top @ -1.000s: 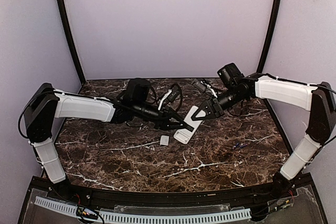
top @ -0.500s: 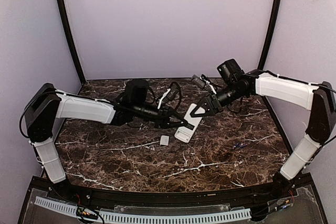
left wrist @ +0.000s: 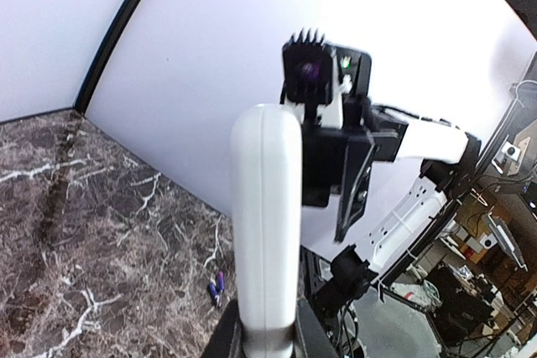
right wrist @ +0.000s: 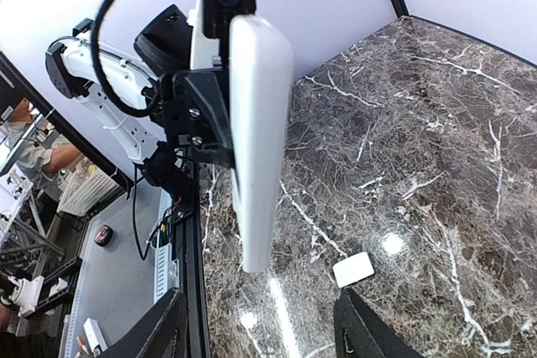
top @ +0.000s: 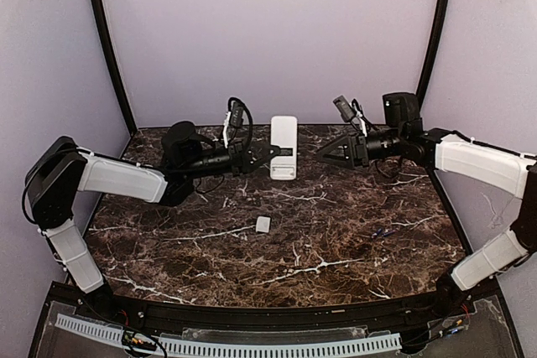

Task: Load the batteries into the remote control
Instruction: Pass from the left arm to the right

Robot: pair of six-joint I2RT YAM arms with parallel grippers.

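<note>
My left gripper [top: 273, 153] is shut on the remote control [top: 284, 145] and holds it upright above the back of the table, with its plain white back toward the top camera. In the left wrist view the remote [left wrist: 267, 224] rises from between my jaws. My right gripper [top: 329, 153] is open and empty, level with the remote and a short gap to its right. The right wrist view shows the remote edge-on [right wrist: 260, 123] ahead of my open fingers [right wrist: 159, 333]. Two dark bluish batteries [top: 382, 231] lie on the table at the right, also in the left wrist view [left wrist: 216, 286].
A small white flat cover plate [top: 263, 224] lies on the marble table near the middle, also in the right wrist view [right wrist: 353, 269]. Purple walls with black corner posts [top: 109, 48] enclose the table. A black frame [top: 252, 324] runs along the near edge.
My left gripper has carried the remote back and further up, now upright. My right gripper has let go of it and drawn back to the right.
</note>
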